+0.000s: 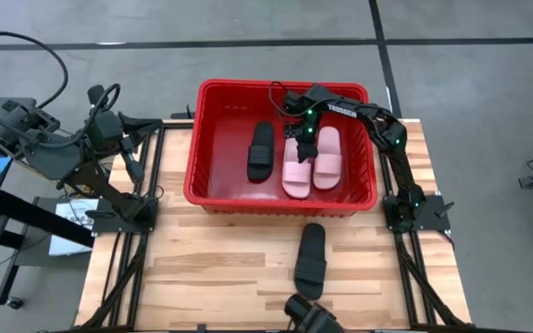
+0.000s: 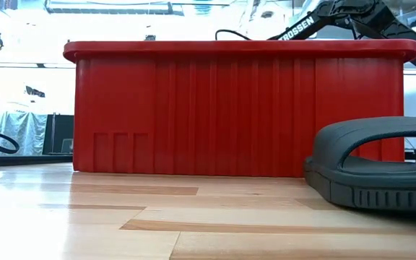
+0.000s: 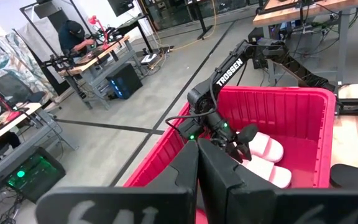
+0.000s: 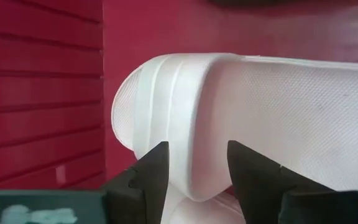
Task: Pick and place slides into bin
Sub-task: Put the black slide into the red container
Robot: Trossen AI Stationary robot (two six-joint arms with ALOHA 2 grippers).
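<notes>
Now right gripper (image 1: 301,141) is parted over pink slide (image 1: 296,172), laid in bin (image 1: 213,92); release should be cleared straight up. Black slide (image 1: 311,260) is left on table (image 1: 211,268). Left gripper (image 3: 197,163) is parked, closed.

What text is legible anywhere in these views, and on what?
"TROSSEN": white letters on the right arm over the bin, readable in the high, low and left wrist views.
Papers beside the table: print too small to read.
Nothing legible on the slides.
</notes>
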